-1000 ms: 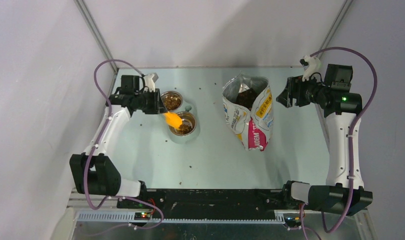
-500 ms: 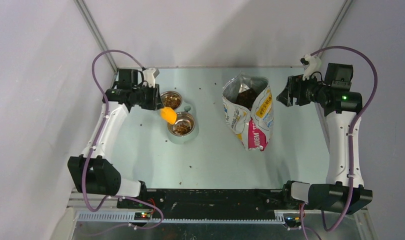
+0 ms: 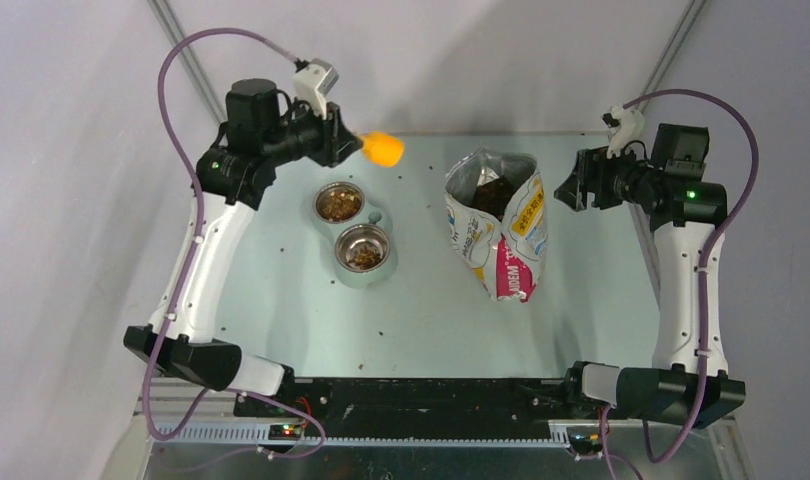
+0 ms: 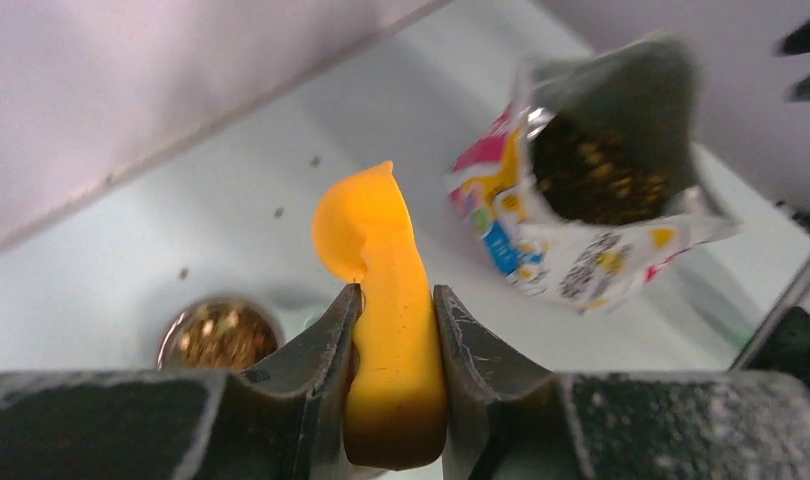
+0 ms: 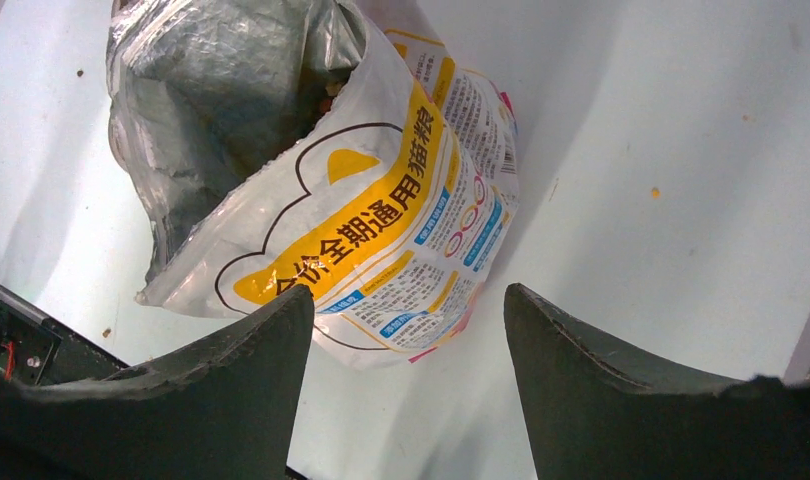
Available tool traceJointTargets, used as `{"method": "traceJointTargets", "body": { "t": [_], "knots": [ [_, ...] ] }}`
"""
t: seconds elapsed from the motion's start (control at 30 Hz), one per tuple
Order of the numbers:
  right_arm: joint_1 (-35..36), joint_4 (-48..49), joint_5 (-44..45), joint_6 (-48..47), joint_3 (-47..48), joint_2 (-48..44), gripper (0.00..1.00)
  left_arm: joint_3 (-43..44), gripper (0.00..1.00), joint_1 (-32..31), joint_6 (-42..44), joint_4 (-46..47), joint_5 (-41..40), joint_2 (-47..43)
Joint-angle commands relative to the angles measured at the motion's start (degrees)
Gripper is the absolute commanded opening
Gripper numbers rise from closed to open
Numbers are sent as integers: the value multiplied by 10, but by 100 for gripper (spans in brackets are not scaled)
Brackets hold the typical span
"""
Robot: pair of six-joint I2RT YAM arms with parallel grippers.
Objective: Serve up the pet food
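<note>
Pet food kibble (image 3: 497, 194) fills the open printed bag (image 3: 501, 245) right of centre; it also shows in the left wrist view (image 4: 593, 172). More kibble lies in the far bowl (image 3: 339, 204) and the near bowl (image 3: 362, 250) of a double feeder. My left gripper (image 3: 347, 147) is shut on the handle of the orange scoop (image 3: 383, 148), raised high above the table's back edge, between the bowls and the bag; the scoop (image 4: 381, 290) shows between the fingers. My right gripper (image 3: 573, 190) is open and empty, just right of the bag's mouth.
Stray kibble pellets (image 3: 383, 331) lie on the table in front of the feeder. Grey walls close in the back and both sides. The far bowl also shows in the left wrist view (image 4: 219, 333).
My left arm has lifted the scoop away from the bowls, up and to the right towards the bag. The right arm has not moved.
</note>
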Motion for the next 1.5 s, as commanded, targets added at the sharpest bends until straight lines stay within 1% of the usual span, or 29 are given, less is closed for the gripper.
{"method": "traceJointTargets", "body": {
  "t": [0.0, 0.03, 0.13, 0.17, 0.27, 0.3, 0.37, 0.5, 0.6, 0.7, 0.8, 0.83, 0.9, 0.97, 1.23, 1.47],
  "knots": [
    [-3, 9, 8, 11, 30, -4, 72, 72, 0, -58, -45, 74, 54, 28],
    [-3, 8, 8, 13, 29, -5, 72, 93, 0, -81, -48, 78, 69, 41],
    [-3, 7, 6, 17, 27, -6, 72, 131, 0, -133, -37, 74, 71, 66],
    [-3, 7, 6, 18, 27, -6, 72, 138, 0, -156, -28, 66, 63, 79],
    [-3, 7, 7, 18, 28, -8, 72, 154, 0, -192, -26, 58, 32, 104],
    [-3, 7, 7, 18, 26, -9, 72, 156, 0, -207, -11, 50, 25, 116],
    [-3, 8, 5, 20, 21, -13, 72, 167, 0, -228, 10, 29, 0, 135],
    [-2, 6, -6, 25, 7, -22, 72, 166, 0, -252, 13, 18, -39, 163],
    [-2, 6, -10, 27, -4, -31, 72, 166, 0, -268, 3, 22, -70, 187],
    [-2, 3, -14, 30, -9, -38, 72, 168, 0, -296, -29, 33, -111, 210],
    [-2, 1, -24, 35, -17, -46, 72, 167, 0, -335, -61, 45, -214, 237],
    [-2, 2, -25, 38, -20, -48, 72, 167, 0, -343, -67, 46, -278, 242],
    [-2, 1, -29, 44, -27, -55, 72, 162, 0, -362, -90, 50, -352, 255],
    [-2, -1, -33, 49, -34, -60, 72, 155, 0, -374, -111, 53, -389, 265],
    [-3, -1, -47, 70, -49, -90, 72, 136, 0, -389, -155, 42, -407, 307],
    [-4, -16, -53, 76, -57, -117, 72, 119, 0, -390, -163, 42, -401, 352]
  ]
}}
